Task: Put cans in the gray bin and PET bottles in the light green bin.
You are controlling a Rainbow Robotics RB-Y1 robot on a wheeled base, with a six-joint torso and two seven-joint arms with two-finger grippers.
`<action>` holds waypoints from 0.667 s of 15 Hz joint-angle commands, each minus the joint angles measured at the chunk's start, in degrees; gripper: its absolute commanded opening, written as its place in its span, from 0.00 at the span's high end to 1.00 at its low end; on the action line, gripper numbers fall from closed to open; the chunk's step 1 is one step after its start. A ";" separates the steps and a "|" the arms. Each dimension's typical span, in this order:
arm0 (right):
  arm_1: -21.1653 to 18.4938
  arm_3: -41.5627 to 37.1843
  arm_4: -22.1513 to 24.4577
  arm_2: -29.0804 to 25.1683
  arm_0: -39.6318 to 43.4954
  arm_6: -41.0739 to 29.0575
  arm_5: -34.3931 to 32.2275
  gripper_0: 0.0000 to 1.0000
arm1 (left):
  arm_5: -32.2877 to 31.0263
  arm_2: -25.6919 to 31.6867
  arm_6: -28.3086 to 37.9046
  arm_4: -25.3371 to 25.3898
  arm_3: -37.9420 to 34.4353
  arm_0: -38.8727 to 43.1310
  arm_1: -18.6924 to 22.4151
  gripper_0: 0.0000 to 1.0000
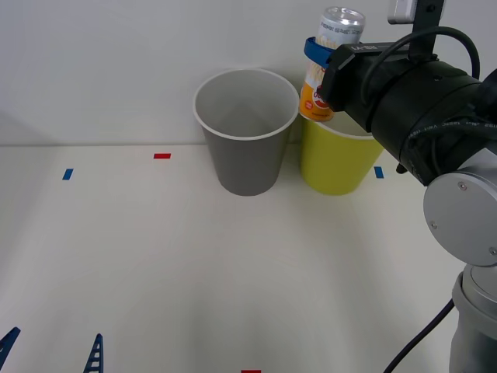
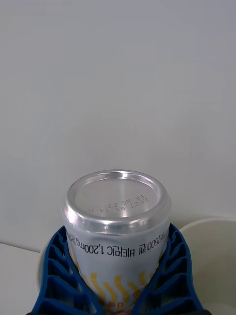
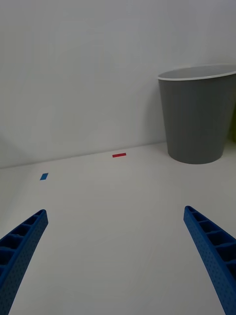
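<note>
Can: I see the can (image 1: 332,62) up in the air at the far right, over the near-left rim of the light green bin (image 1: 335,159). It stands almost upright and leans a little. One silver end points up.
Can in the right wrist view: the can (image 2: 117,221) is close to the camera. I can read small print on its side, but its lower part is cut off.
Right gripper: my right gripper (image 1: 324,66) squeezes the can around its middle. A blue finger (image 2: 56,275) presses on each side of it. The black arm covers most of the gripper in the front view.
Light green bin: it stands on the table at the far right, touching or just beside the gray bin (image 1: 245,132). I cannot tell which. The arm and can hide part of its rim and its inside.
Gray bin: it stands to the left of the green one. I can see down into it, and it looks bare inside.
Left gripper: my left gripper (image 3: 118,261) waits low at the near left, with its fingers spread wide and nothing between them. Just its blue tips (image 1: 93,355) poke up at the near edge of the front view.
Table: white (image 1: 194,272), with small red (image 1: 161,155) and blue tape marks (image 1: 67,174) on it.
</note>
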 commanded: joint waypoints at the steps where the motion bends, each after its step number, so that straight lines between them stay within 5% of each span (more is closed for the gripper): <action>1: -0.45 5.29 1.25 1.00 -4.41 0.45 -2.25 1.00 | 0.00 0.00 0.00 0.00 0.00 0.00 0.00 0.05; 10: -2.91 24.45 0.37 6.19 -11.44 0.45 -20.01 1.00 | 0.00 0.00 0.00 0.00 0.00 0.00 0.00 0.05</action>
